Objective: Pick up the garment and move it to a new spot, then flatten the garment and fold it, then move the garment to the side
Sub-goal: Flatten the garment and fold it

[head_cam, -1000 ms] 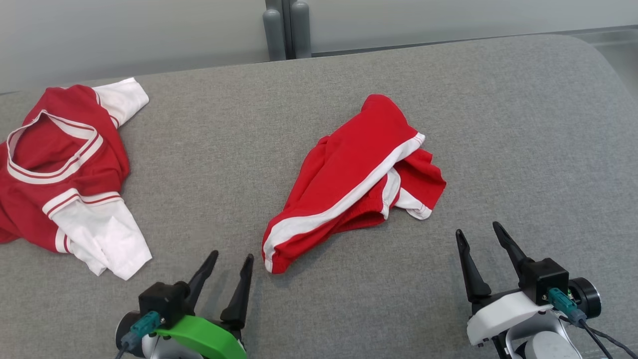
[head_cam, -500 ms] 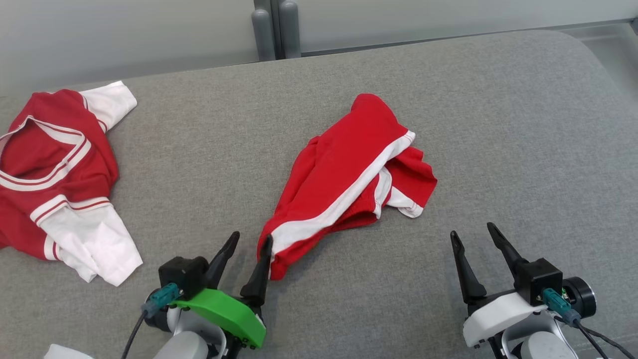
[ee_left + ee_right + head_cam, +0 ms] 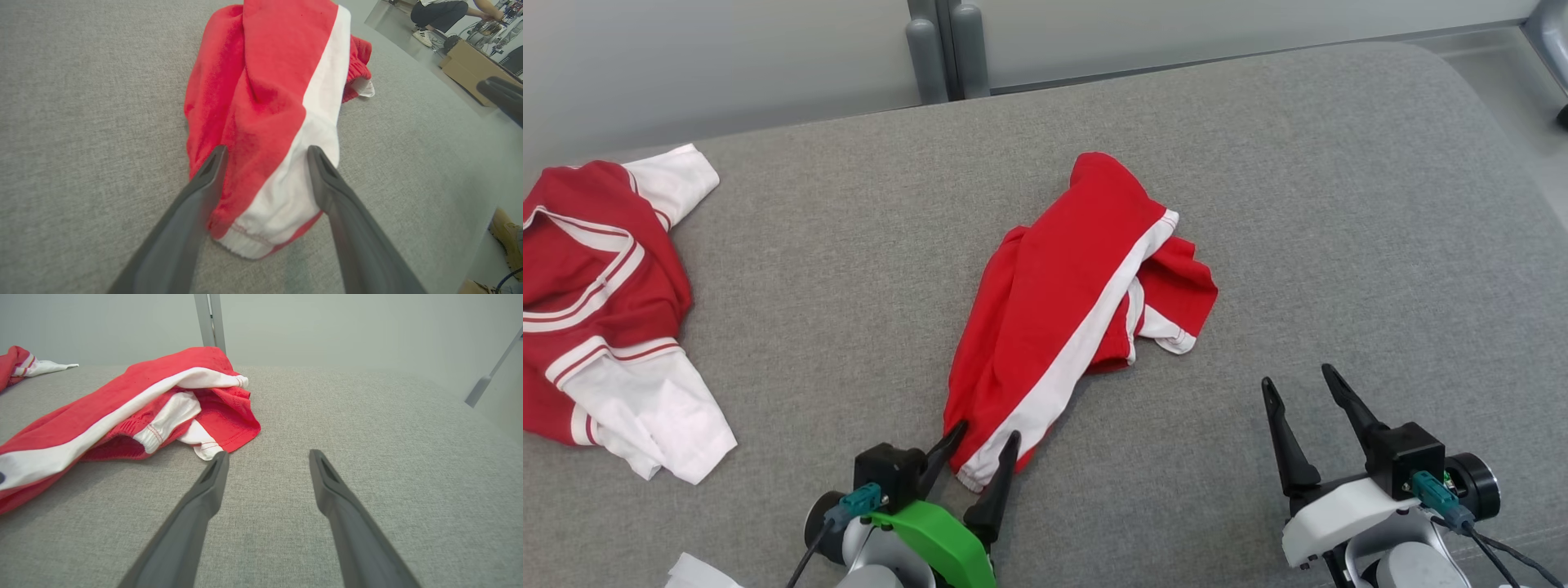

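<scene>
Garment (image 3: 1078,302) is lying crumpled near the middle of the grey padded surface (image 3: 1339,204), stretching diagonally from the far centre down toward the left gripper (image 3: 987,430). It is showing as bright red shorts-like cloth with a broad white stripe running along its length. A gathered white hem is sitting at the near end, and a looser red flap with white trim is spilling out on the right side. The cloth is bunching in soft folds and is not lying flat. Left gripper's jaws are standing wide apart and straddling the near hem end, one finger at the red edge and one at the stripe's outer edge. They are not closing on the cloth, and the left wrist view is not showing whether the tips are touching it. Right gripper (image 3: 1297,376) is hovering over bare surface to the right of the garment, jaws spread wide and holding nothing. The folds are hiding the garment's underside and inner layers, so its full shape is staying unclear. A red-and-white shirt (image 3: 596,302) is lying at the far left, cut off by the frame edge. In the left wrist view a crouching person (image 3: 441,12) is cut off by the frame's top edge, and a tan shoe (image 3: 504,237) is showing only partly at the right edge.
</scene>
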Tool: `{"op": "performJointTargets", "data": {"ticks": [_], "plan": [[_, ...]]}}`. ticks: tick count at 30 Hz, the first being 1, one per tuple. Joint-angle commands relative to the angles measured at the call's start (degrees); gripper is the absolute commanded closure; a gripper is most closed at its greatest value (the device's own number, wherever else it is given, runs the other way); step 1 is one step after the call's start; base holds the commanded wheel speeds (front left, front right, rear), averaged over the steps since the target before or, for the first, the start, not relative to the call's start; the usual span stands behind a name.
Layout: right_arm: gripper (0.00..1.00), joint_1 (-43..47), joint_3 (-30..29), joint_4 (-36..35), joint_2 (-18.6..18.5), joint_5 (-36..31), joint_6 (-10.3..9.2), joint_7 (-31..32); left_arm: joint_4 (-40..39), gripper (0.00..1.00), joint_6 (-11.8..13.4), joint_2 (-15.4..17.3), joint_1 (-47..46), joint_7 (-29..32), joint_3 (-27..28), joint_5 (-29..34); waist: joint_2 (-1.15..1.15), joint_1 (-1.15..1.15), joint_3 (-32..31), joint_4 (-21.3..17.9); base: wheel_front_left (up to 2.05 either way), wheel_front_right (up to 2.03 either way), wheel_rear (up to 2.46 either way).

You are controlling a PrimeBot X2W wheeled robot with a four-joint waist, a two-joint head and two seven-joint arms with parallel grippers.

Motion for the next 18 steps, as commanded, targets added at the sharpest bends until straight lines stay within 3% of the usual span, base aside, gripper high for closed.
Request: {"op": "performJointTargets", "data": {"ticks": [1, 6, 11, 18], "plan": [[0.00, -0.09, -0.05, 0.13, -0.08, -0.39, -0.08, -0.19, 0.91, 0.00, -0.10, -0.09, -0.92, -0.26, -0.02, 0.95, 0.00, 0.00, -0.28, -0.20, 0.00, 0.00, 0.00], [0.00, 0.42, -0.25, 0.12, -0.08, -0.63, -0.08, -0.19, 1.70, 0.00, 0.70, -0.64, -1.61, -0.59, 0.58, 1.92, 0.00, 0.00, -0.90, -0.27, 0.00, 0.00, 0.00], [0.00, 1.53, -1.06, -1.35, -0.09, -0.78, -0.08, -0.19, -3.07, 0.00, 1.94, -0.46, 0.11, -0.72, 3.11, 2.86, 0.00, 0.00, -2.46, 0.50, 0.00, 0.00, 0.00], [0.00, 3.57, -2.51, -4.71, -0.09, -2.71, -0.08, -0.19, -15.41, 0.00, 7.63, 2.86, 6.75, -0.72, 9.67, 6.67, 0.00, 0.00, -5.61, 2.75, 0.00, 0.00, 0.00]]}}
